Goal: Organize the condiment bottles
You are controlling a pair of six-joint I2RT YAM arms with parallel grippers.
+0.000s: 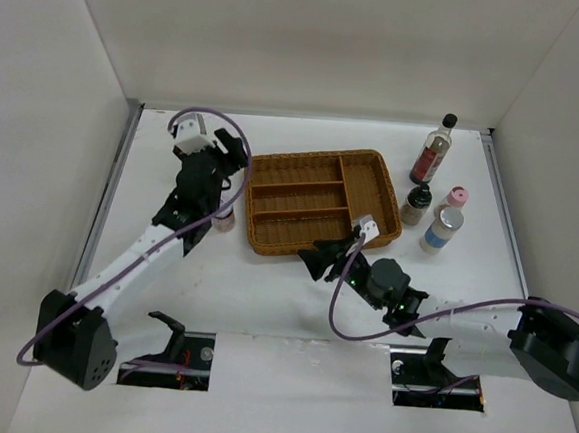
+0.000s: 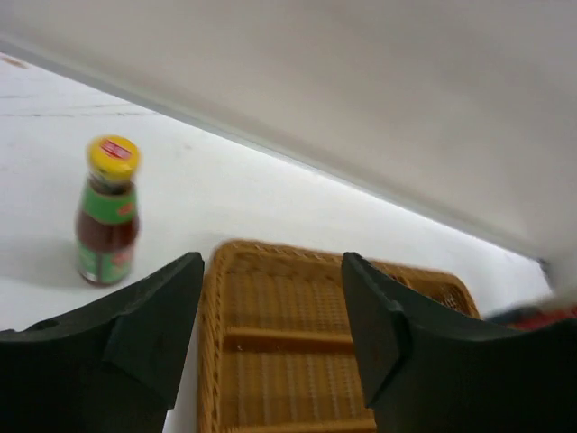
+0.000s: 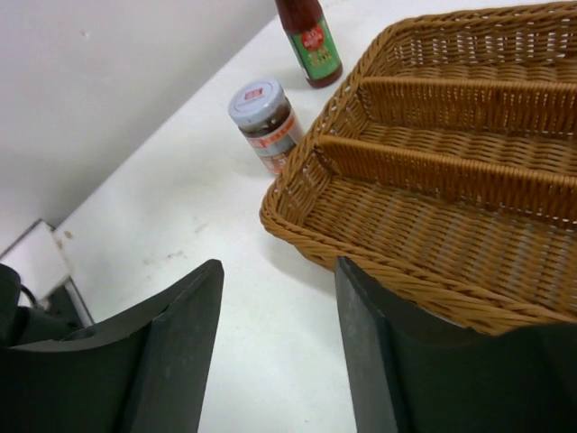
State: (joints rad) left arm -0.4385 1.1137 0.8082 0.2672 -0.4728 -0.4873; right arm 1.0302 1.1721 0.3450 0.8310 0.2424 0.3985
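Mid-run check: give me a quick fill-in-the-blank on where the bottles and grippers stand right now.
1. In the left wrist view, the sauce bottle has a ___ cap.
2. From above, the tall clear bottle stands on the ___ side of the wicker tray.
3. In the right wrist view, the jar stands ___ the tray.
4. The left gripper and right gripper are both open and hold ___.
Missing words: yellow; right; outside; nothing.
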